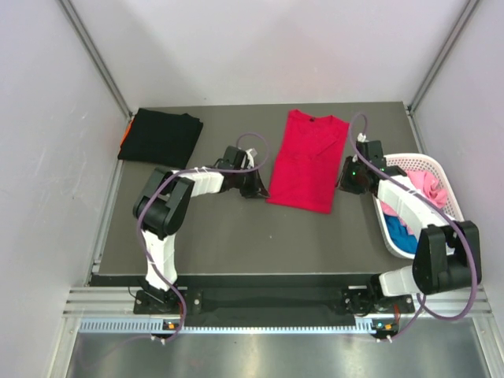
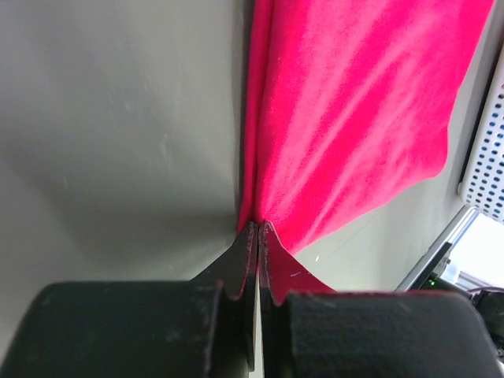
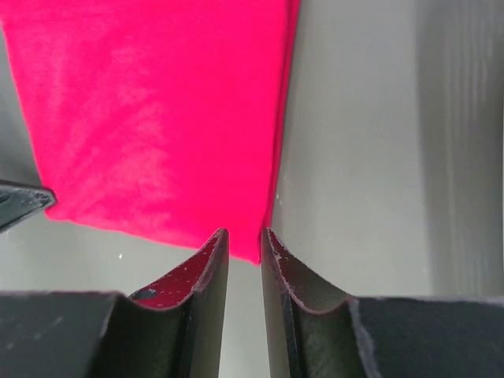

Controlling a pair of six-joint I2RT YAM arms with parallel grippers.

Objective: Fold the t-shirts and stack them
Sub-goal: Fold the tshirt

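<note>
Your left gripper (image 2: 258, 236) is closed, pinching the near-left corner of the red t-shirt (image 1: 303, 161) at mid-counter (image 1: 228, 236). Your right gripper (image 3: 244, 244) is slightly parted and empty, just short of the other corner. If you lift now, the cloth may skew and unfold.

Count: one red t-shirt, one black t-shirt (image 1: 161, 138), one orange t-shirt (image 1: 125, 135) edging it, and one pink t-shirt (image 1: 429, 185) and one blue t-shirt (image 1: 402, 232) in one basket (image 1: 409, 160).

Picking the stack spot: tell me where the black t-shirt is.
Top view: the black t-shirt lies folded at the table's far left corner, well left of the red t-shirt.
</note>
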